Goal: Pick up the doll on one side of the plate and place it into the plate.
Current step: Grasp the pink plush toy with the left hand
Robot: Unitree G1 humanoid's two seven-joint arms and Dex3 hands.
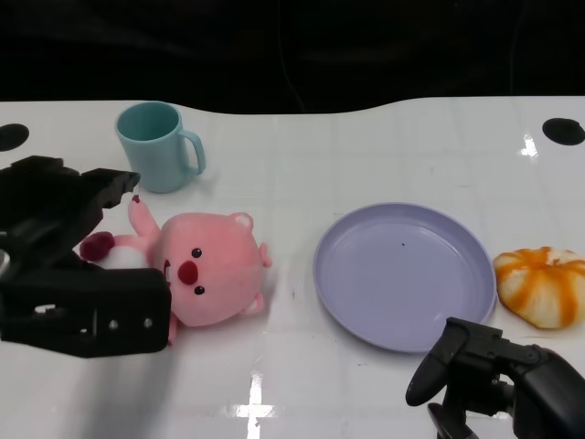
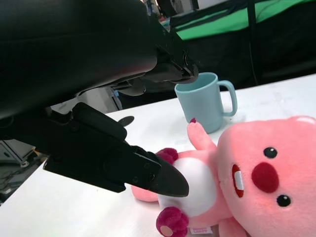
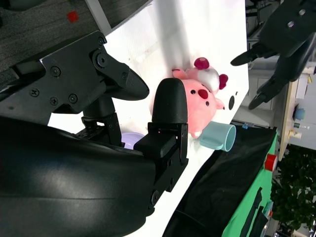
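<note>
1. On the white desk (image 1: 384,146), a light blue mug (image 1: 157,146) stands upright in the upper left of the head view, just behind the doll, with its handle turned to the right of the frame.
2. An orange and white pumpkin-like toy (image 1: 543,285) lies at the right edge of the frame, just beside the rim of the plate.
3. The pink doll (image 1: 206,274) lies on the desk at the left of the lilac plate (image 1: 404,274), near it but not touching.
4. The long axis of the doll runs from the left to the right of the frame: the big head points toward the plate, the white belly and the dark red paws toward the left hand. The face looks up.
5. The left hand (image 1: 69,265) is above the body of the doll, with fingers (image 2: 148,173) spread, not yet around it.
6. The right hand (image 1: 498,380) is at the lower right, in front of the plate, and it holds nothing, with fingers apart.
</note>
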